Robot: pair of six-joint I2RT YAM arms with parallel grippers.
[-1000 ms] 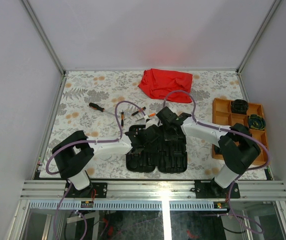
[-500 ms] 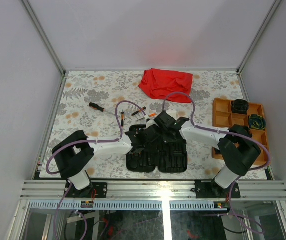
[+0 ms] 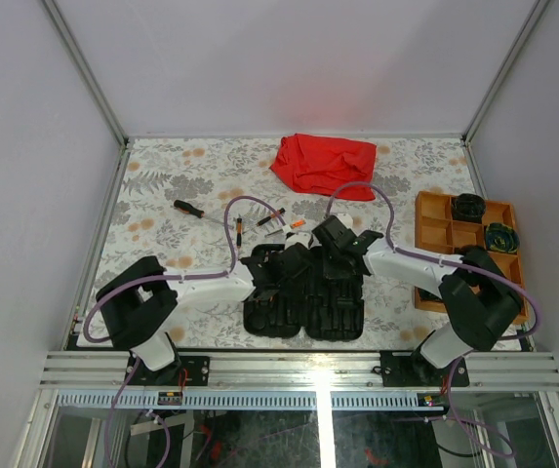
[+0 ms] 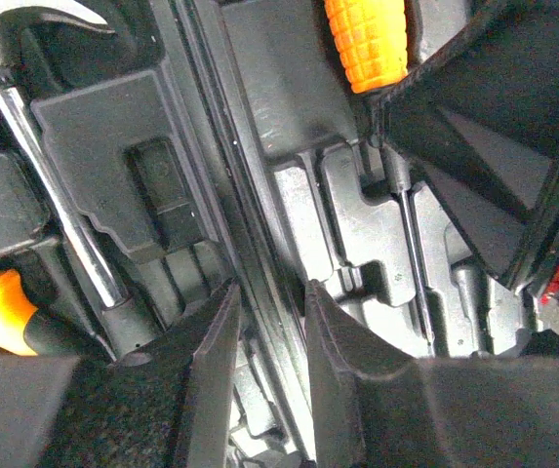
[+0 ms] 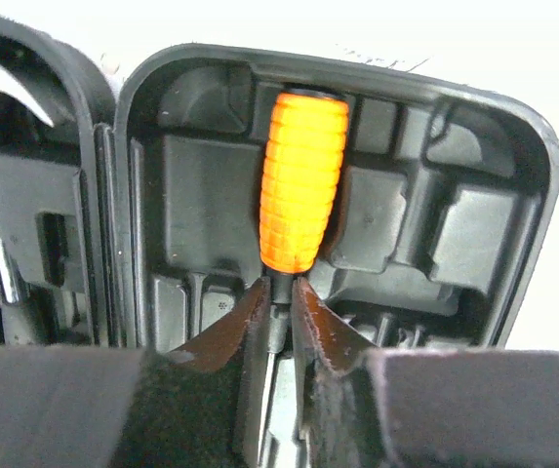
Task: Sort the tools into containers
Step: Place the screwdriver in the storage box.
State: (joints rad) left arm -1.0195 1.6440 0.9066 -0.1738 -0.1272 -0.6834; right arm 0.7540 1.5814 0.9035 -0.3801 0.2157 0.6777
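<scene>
- Close to the table's (image 3: pixel 162 185) near edge, at its middle, we see the black case (image 3: pixel 308 314) lying open, both moulded halves facing up.
- The left gripper (image 4: pixel 269 291) is low over the case; its jaws are narrow and pinch the ridge between the two halves.
- In the left half lies a steel-shafted tool (image 4: pixel 59 200) with a black handle.
- In the right half lies a screwdriver (image 5: pixel 301 185), its orange handle pointing at the case's far rim.
- The right gripper (image 5: pixel 279 292) has its jaws narrow on either side of the shank, just below the handle; we cannot tell whether they press it.
- At the table's right edge sits the orange tray (image 3: pixel 433 229), with two dark round things in its far compartments.
- Beyond the case, left of the middle, lie a black-handled screwdriver (image 3: pixel 188 209) and a few small screwdrivers (image 3: pixel 269 219).
- Near the far edge lies a crumpled red cloth (image 3: pixel 323 164).
</scene>
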